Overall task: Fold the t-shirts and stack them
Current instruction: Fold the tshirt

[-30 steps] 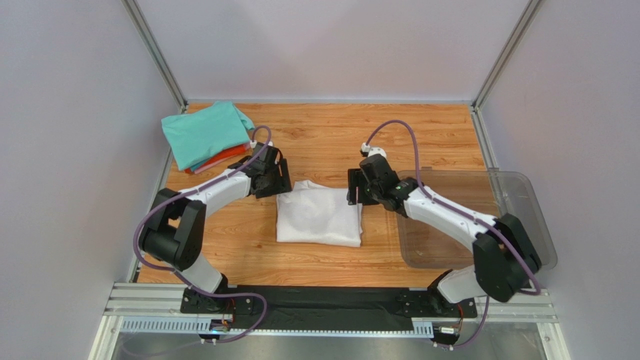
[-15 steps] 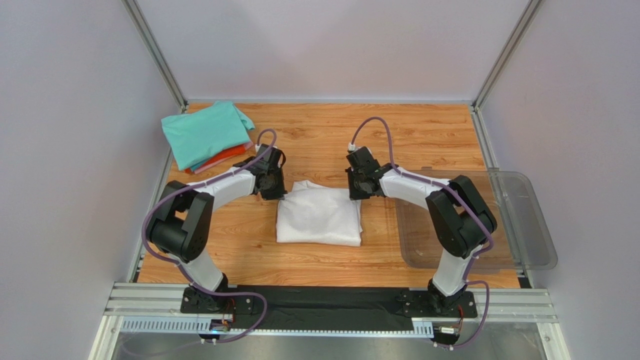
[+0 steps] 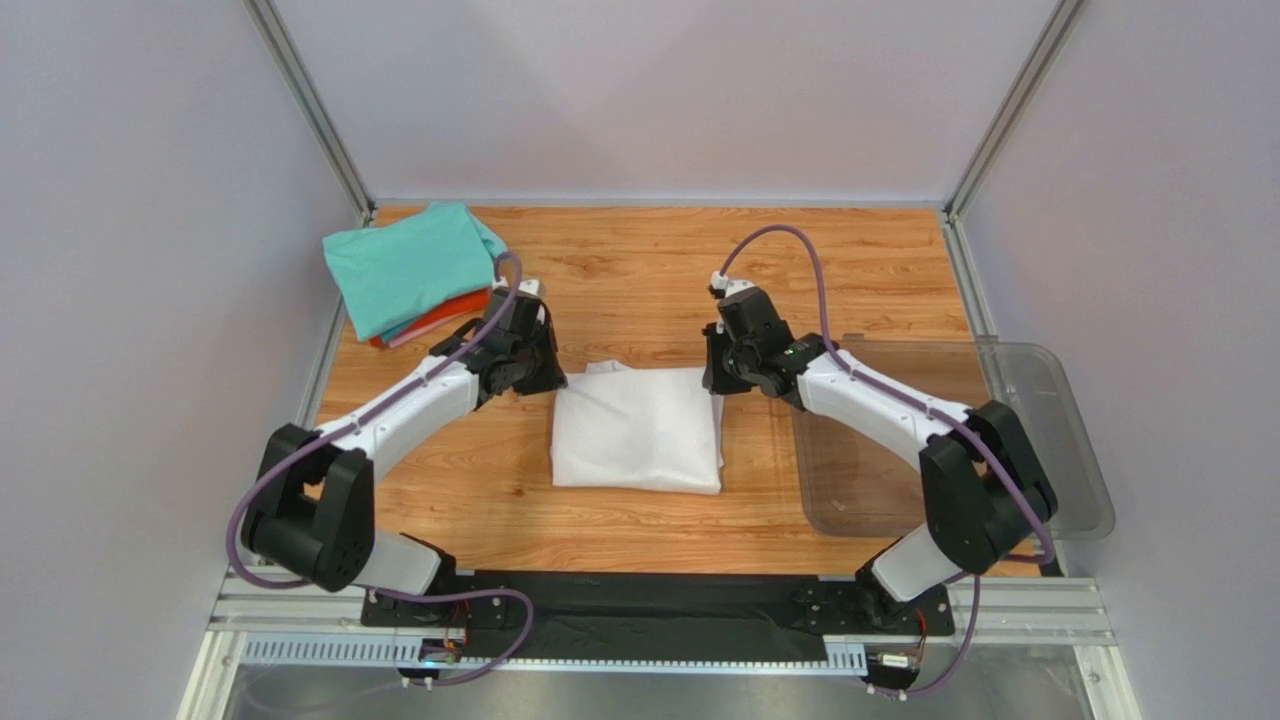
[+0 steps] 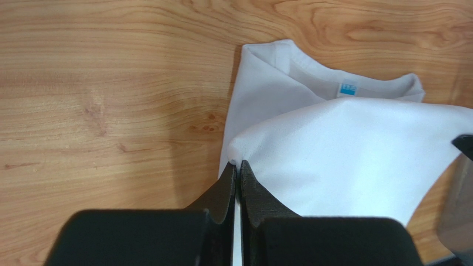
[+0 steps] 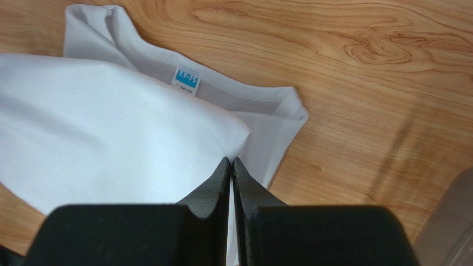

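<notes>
White t-shirt point(image 3: 637, 432) lies folded at ctr of the table point(image 3: 646, 255), a rough rectangle w/ the collar end toward the far side. Left end effector point(image 4: 237, 166) is at its far-left corner, fingers pressed tight together, pinching the corner of the top cloth layer. In left wrist cam the fabric gathers to a small point right at the fingertips. Right end effector point(image 5: 231, 162) mirrors it at the far-right corner: fingers squeezed together, nipping the top layer's other corner.

Btwn the two pinch points the top layer spans across as a smooth sheet. Its far edge stops just short of the collar, so the neckband & the blue neck label point(image 5: 187, 79) show beyond it. The lower layer pokes out past both pinched corners & lies flat on the wood.

Teal t-shirt point(image 3: 406, 267) sits folded at the far-left corner of the table, on top of an orange-red t-shirt point(image 3: 463, 309) whose edge sticks out on the near-right side. That pile is near the left arm's wrist but apart from the white one.

Clear plastic bin point(image 3: 1037, 393) sits at the right side of the table. The right arm reaches over its left part. Both arms angle inward from their bases at the near edge.
</notes>
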`<state>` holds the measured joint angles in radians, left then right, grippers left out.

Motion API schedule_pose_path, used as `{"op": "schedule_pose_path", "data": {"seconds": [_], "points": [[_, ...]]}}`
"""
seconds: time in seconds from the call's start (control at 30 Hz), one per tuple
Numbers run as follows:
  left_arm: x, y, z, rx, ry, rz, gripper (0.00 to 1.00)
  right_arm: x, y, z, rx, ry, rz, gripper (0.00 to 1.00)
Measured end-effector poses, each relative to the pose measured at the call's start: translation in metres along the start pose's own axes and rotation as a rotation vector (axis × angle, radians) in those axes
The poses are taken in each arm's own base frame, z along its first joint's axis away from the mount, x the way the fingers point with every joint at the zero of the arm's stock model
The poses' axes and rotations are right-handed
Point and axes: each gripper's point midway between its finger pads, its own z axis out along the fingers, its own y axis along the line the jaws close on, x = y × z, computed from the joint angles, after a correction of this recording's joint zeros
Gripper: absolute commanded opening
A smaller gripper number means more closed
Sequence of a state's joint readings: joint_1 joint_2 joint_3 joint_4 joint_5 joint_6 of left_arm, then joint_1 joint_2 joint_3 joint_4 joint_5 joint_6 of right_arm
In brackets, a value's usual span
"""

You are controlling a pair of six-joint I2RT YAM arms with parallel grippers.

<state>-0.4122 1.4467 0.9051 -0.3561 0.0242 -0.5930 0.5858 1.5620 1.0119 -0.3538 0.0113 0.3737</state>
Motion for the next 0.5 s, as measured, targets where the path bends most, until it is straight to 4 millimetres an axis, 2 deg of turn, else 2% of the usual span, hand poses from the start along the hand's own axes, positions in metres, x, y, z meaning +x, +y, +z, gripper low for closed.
{"op": "schedule_pose_path", "data": {"seconds": [0.1,0.2,0.3,0.4,0.5], "points": [[-0.006,-0.010,-0.018,0.056,-0.039,0.003,0.00,-0.003,0.004,-0.014,-0.026,-0.027,0.003,0.13],[-0.009,-0.020,-0.032,0.119,-0.069,0.008,0.00,-0.001,0.004,-0.019,-0.031,-0.033,0.005,0.01],[-0.014,-0.029,-0.041,0.168,-0.096,0.017,0.00,0.004,0.000,-0.018,-0.019,-0.023,0.019,0.01],[-0.015,-0.034,-0.041,0.196,-0.097,0.031,0.00,0.008,-0.004,-0.018,-0.002,-0.019,0.030,0.13],[-0.013,-0.034,-0.038,0.202,-0.083,0.036,0.00,0.008,-0.003,-0.018,-0.002,-0.018,0.034,0.20]]}}
